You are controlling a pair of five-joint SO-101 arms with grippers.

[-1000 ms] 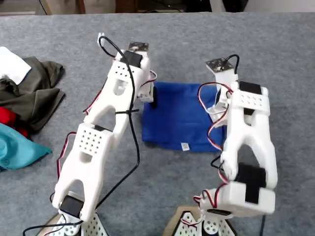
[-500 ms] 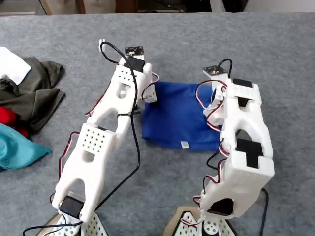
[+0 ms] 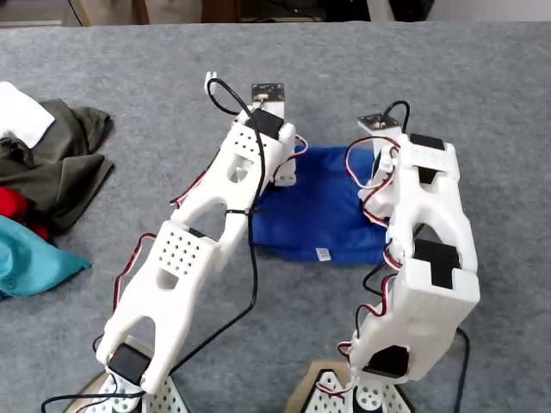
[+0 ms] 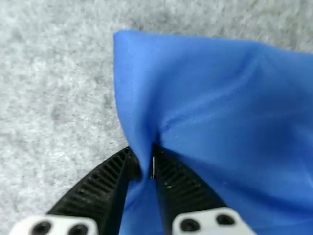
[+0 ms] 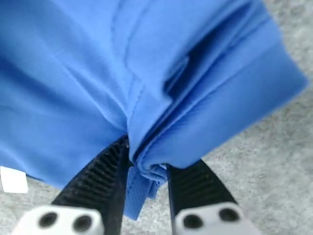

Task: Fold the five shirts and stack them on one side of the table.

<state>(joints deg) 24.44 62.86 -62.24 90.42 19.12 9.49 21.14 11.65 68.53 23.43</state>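
High view: found the blue shirt (image 3: 318, 211) lying near the middle of the grey table (image 3: 482, 77), partly folded and held between the two arms. Noted a small white tag (image 3: 324, 255) at its near edge.

Left wrist view: caught the left gripper (image 4: 146, 164) pressed together on a raised ridge of the blue cloth near a corner, pinching the fabric between its ribbed black fingers (image 4: 105, 181), with bare grey table just beside.

Right wrist view: caught the right gripper (image 5: 146, 164) clamped on a thick bundle of folded layers at the shirt's edge, with a strip of cloth hanging down between its fingers (image 5: 195, 183).

Back in the high view: counted four more garments heaped at the table's left edge, well apart from the blue shirt. Made out a white shirt (image 3: 21, 112) lying against a dark olive shirt (image 3: 69, 163), a red shirt (image 3: 10, 202) next to that, and a teal shirt (image 3: 30, 258) nearest the arm bases, all crumpled and touching.
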